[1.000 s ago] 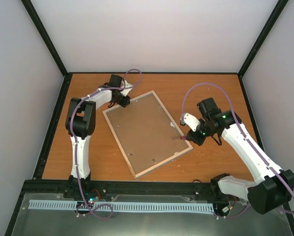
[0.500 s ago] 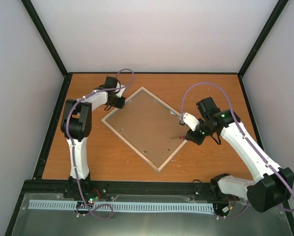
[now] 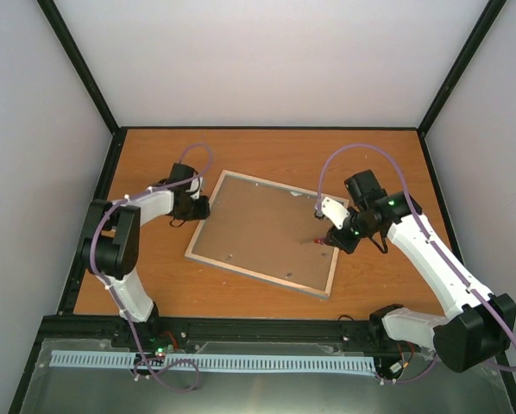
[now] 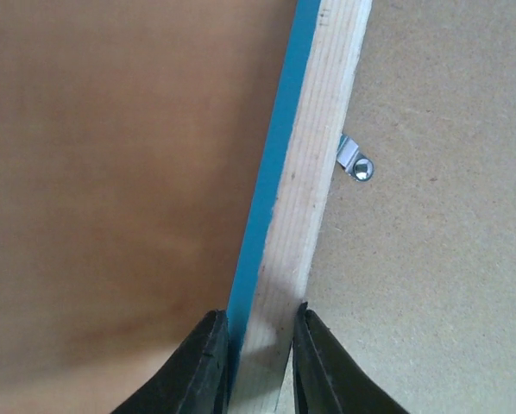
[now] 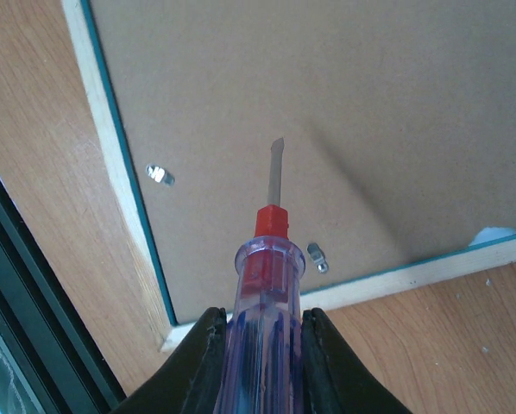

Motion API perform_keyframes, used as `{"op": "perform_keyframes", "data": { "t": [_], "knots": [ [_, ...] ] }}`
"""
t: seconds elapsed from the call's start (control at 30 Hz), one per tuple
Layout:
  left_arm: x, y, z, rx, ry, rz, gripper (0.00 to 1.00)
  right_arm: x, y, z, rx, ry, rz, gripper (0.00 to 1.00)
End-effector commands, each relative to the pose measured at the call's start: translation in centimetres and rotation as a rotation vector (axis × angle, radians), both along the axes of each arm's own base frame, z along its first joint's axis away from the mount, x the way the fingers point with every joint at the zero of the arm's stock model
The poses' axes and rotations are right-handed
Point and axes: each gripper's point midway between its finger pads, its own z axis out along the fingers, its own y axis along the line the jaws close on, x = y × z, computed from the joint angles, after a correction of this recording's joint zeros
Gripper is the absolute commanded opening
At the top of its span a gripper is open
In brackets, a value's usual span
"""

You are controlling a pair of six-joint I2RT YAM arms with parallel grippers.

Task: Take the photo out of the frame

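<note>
Brown-backed frame has swung round, rim pinched by your left tool; your right tool holds a screwdriver near its clips.

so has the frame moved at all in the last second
Yes. The frame has turned counter-clockwise in the top view, from steeply skewed against the table edges to long sides nearly parallel with the far edge.

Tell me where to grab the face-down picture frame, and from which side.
Take the frame by its narrow wooden rail, from the outer edge: the flat board offers nothing to pinch, but the rail fits between two fingers. The left gripper straddles the left rail this way.
</note>
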Motion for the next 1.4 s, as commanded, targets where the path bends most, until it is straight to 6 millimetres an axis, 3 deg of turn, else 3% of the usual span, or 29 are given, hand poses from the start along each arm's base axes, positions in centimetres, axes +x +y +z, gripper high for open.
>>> {"op": "perform_keyframes", "data": {
  "t": [0.0, 0.27, 0.33, 0.4, 0.57, 0.9, 1.13, 1.37],
  "knots": [
    [-7.1, 0.9, -2.7, -0.054, 0.215, 0.124, 0.22, 0.6, 0.4, 0.7, 0.034, -0.022, -0.002, 0.03],
    [-14.0, -0.4, -3.0, -0.151, 0.274, 0.205, 0.22, 0.9, 0.8, 1.0, 0.043, -0.02, 0.0, 0.03],
    [-14.7, -0.7, -2.6, -0.166, 0.275, 0.245, 0.31, 1.1, 0.9, 1.0, 0.045, -0.018, 0.001, 0.03],
    [-14.7, -1.2, -1.7, -0.203, 0.259, 0.263, 0.39, 1.2, 1.0, 1.1, 0.05, -0.013, 0.001, 0.03],
    [-13.4, -0.1, -0.3, -0.128, 0.199, 0.27, 0.41, 1.5, 1.7, 1.8, 0.077, -0.006, 0.009, 0.03],
    [-13.8, -1.8, -1.1, -0.152, 0.211, 0.161, 0.25, 3.0, 4.6, 3.8, 0.146, 0.006, 0.039, 0.03],
    [-14.6, -2.5, -0.5, -0.208, 0.18, 0.186, 0.14, 3.6, 10.1, 3.1, 0.085, 0.01, 0.143, 0.03],
    [-15.3, -2.2, 0.0, -0.255, 0.143, 0.245, 0.06, 6.5, 15.1, 3.1, 0.073, 0.046, 0.133, 0.03]
  ]
}}
